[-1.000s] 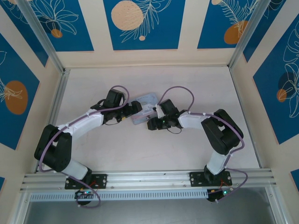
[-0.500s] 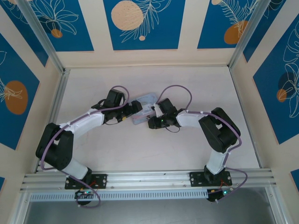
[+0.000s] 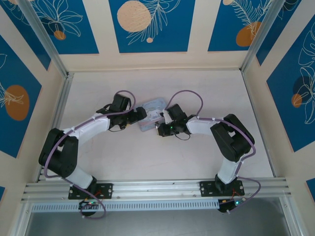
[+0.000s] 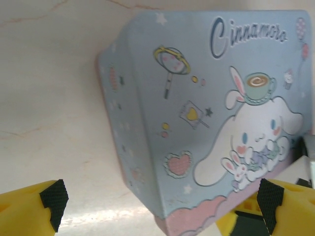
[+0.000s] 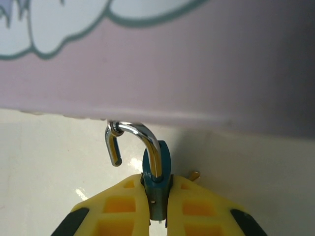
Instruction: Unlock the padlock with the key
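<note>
The tiny teal-blue padlock (image 5: 157, 164) stands edge-on between the yellow fingers (image 5: 115, 206) of my right gripper (image 5: 157, 191), which is shut on its body. Its silver shackle (image 5: 140, 135) curves up to the pink lower edge of the pale blue tin (image 5: 197, 64), with its free end hanging loose at the left. The key is hidden; a small brass-coloured tip (image 5: 195, 174) pokes out by the right finger, and I cannot tell what it is. My left gripper (image 4: 160, 201) is open, its pads either side of the tin's (image 4: 206, 123) near corner. From above, both grippers (image 3: 140, 114) (image 3: 162, 119) meet at the tin (image 3: 151, 106).
The tin lies mid-table on the pale tabletop (image 3: 147, 157). Aluminium rails (image 3: 59, 108) and patterned walls close in the sides and back. A metal rail (image 3: 157, 187) runs along the near edge by the arm bases.
My right gripper has closed on the padlock's body. The left gripper has stayed wide open and shifted only slightly at the tin.
</note>
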You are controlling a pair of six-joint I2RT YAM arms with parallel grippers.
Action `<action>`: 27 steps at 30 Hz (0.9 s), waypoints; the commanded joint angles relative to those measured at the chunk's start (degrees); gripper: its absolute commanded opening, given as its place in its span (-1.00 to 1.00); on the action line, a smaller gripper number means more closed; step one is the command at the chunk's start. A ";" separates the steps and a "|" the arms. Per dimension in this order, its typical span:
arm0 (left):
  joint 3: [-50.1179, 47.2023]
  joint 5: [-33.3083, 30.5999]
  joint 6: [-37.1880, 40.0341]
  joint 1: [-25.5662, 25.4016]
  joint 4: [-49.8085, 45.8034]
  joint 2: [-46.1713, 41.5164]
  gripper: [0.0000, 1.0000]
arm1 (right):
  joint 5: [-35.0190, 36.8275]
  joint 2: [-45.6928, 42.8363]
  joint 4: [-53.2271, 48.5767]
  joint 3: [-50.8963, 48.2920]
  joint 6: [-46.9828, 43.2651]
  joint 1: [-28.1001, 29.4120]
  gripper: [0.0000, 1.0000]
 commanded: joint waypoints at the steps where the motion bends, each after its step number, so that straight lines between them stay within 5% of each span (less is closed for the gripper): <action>1: 1.87 -4.39 2.69 0.62 -3.27 1.18 0.99 | -2.62 -1.70 -0.89 -1.13 2.51 -0.53 -1.00; 14: -0.04 -6.04 1.39 -0.70 -1.40 5.41 0.99 | -4.85 -2.69 0.56 -2.67 12.01 -0.64 -1.00; 27: -4.65 -5.14 -1.78 -1.97 1.34 5.99 0.99 | -6.09 -1.10 13.09 -8.16 35.11 -0.11 -1.00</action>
